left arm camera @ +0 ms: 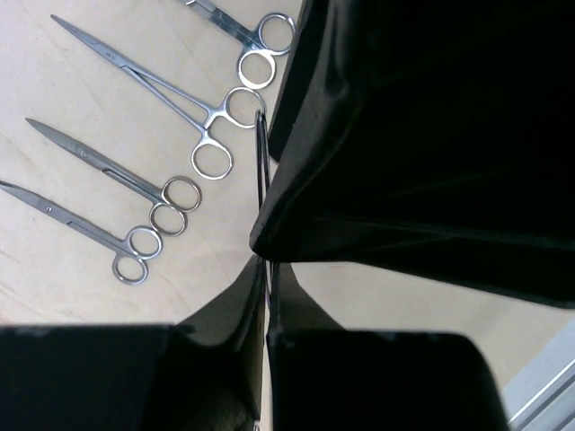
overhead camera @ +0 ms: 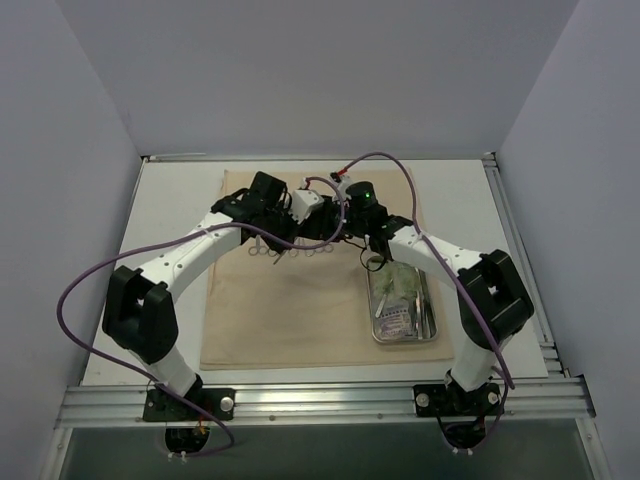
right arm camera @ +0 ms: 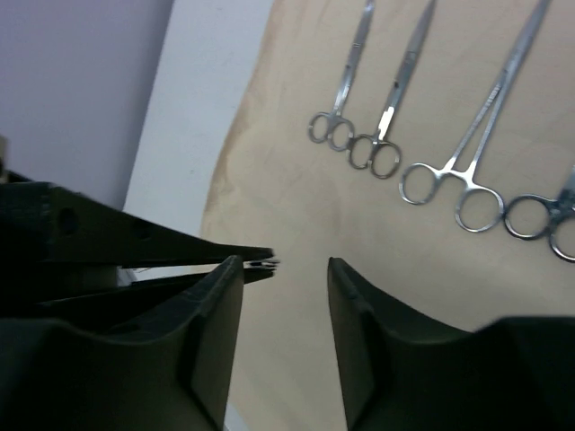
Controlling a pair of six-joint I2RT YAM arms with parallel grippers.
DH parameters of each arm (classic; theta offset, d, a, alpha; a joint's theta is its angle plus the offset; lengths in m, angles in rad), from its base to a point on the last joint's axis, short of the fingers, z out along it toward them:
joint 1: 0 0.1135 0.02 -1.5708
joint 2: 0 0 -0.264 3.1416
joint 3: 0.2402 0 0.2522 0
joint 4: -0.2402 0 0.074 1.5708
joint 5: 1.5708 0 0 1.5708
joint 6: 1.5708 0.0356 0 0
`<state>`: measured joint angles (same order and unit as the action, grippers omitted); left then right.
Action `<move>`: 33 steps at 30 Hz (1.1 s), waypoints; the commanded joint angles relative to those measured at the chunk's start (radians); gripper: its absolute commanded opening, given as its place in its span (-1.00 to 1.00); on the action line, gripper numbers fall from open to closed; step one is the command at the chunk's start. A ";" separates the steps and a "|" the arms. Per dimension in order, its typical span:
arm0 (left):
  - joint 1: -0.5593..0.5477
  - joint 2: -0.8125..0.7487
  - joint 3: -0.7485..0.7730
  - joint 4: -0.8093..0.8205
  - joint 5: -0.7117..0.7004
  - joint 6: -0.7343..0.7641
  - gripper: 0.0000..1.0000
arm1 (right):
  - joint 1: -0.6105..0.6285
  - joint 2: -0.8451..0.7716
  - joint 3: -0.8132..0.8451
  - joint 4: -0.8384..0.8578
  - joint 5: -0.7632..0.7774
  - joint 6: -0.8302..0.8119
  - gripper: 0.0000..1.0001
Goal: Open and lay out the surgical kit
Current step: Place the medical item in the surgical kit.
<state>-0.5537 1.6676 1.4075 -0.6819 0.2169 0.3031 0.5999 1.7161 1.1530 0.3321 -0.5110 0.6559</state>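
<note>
My left gripper (left arm camera: 267, 278) pinches thin steel tweezers (left arm camera: 262, 171) tightly; my right gripper (right arm camera: 286, 269) is parted, empty. A slipping pinch could drop them onto the steel ring-handled scissors and clamp.

Arms (overhead camera: 215, 240) cover most of the scissors and clamp on the cloth's (overhead camera: 290, 320) far half. Tray (overhead camera: 405, 341) contents too small to identify. Left claw's (left arm camera: 267, 269) thin steel item (left arm camera: 261, 171) appears edge-on; type indeterminable. Dark bulk (left arm camera: 422, 135) masks cloth beside it.
</note>
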 commanded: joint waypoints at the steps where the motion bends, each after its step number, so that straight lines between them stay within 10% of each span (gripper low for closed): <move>1: 0.017 0.050 0.005 -0.094 -0.004 -0.056 -0.95 | 0.014 0.008 0.085 -0.026 0.023 -0.036 -0.16; 5: 0.112 0.057 -0.031 -0.153 0.047 -0.113 -0.95 | 0.012 -0.009 0.105 -0.082 0.113 -0.044 0.12; 20: 0.273 0.090 -0.179 -0.226 -0.080 -0.291 -0.95 | 0.015 -0.107 0.054 -0.179 0.356 -0.033 0.14; 33: 0.201 0.089 -0.120 -0.236 -0.126 -0.564 -0.95 | 0.014 -0.095 0.051 -0.209 0.344 -0.044 0.13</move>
<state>-0.2905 1.7992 1.2476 -0.9073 0.1028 -0.1787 0.6098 1.6371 1.2022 0.1329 -0.1875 0.6247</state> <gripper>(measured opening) 0.075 0.568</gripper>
